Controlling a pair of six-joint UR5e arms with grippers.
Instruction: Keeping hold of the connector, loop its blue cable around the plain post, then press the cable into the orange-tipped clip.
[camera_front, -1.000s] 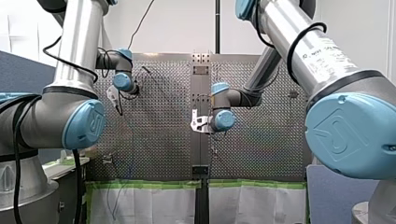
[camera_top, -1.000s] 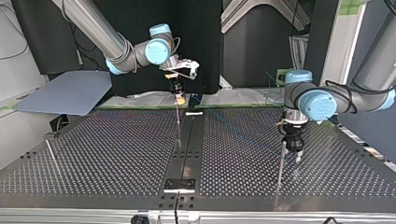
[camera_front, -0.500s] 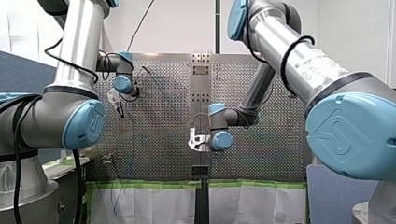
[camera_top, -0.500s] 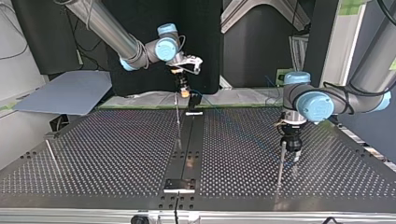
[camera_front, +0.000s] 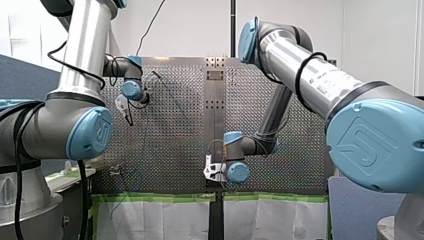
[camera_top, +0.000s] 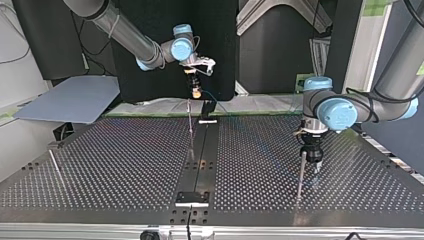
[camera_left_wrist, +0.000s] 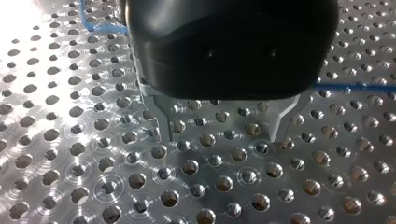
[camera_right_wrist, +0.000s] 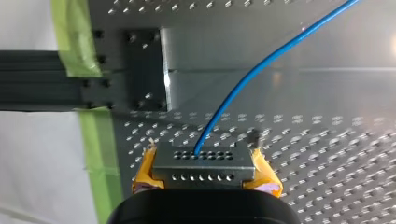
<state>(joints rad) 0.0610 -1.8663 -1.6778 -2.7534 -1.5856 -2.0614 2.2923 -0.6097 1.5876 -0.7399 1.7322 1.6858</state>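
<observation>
One risk: my right pincer (camera_right_wrist: 205, 171), pinching the connector (camera_right_wrist: 204, 161) between yellow pads, could lose it if the blue cable (camera_right_wrist: 261, 60) snags or pulls taut during looping.

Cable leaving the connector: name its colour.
Blue: the cable from the connector, clearest in the right wrist view.

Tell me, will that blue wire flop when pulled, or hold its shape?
Probably floppy: the blue wire is thin and leaves the plug in a gentle curve. Likely light, being so thin. That smooth bend, without kinks, hints it may spring back a little.
</observation>
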